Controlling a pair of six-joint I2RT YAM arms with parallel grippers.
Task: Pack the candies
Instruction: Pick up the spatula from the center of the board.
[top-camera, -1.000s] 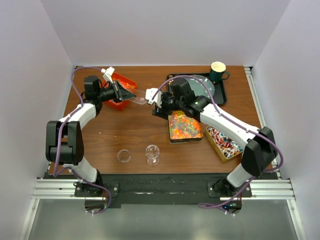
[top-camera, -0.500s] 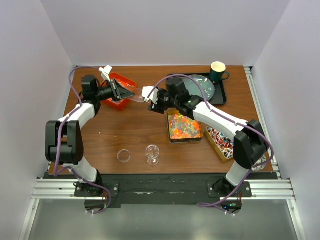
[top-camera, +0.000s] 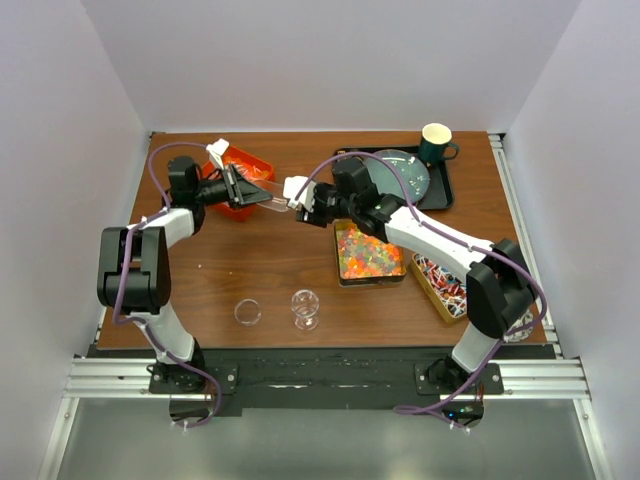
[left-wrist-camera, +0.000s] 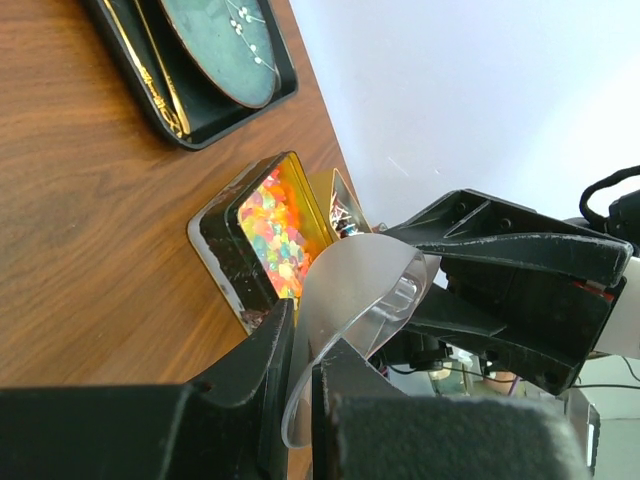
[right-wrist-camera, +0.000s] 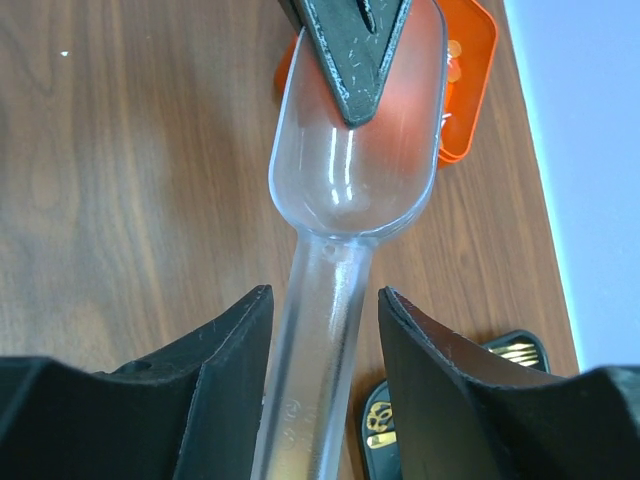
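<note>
scoop (top-camera: 277, 197): in the air over the back middle of the table (top-camera: 250, 260); bowl end in left gripper (top-camera: 255, 189), handle between the fingers of right gripper (right-wrist-camera: 320, 300)
bin (top-camera: 250, 163): back left, behind and under left gripper
tray (top-camera: 441, 192): back right
plate (top-camera: 405, 170): on tray
cutlery (left-wrist-camera: 160, 75): in tray, left of plate
mug (top-camera: 436, 143): at tray's back right corner
gummy tin (top-camera: 372, 281): before tray, right of centre; gummy candies (top-camera: 368, 250) in it
wrapped-candy tin (top-camera: 441, 303): just right of gummy tin, a little nearer the front; wrapped candies (top-camera: 445, 280) in it
stemmed glass (top-camera: 305, 308): near front edge, centre, before and left of gummy tin
glass dish (top-camera: 247, 313): left of stemmed glass, near it, apart
</note>
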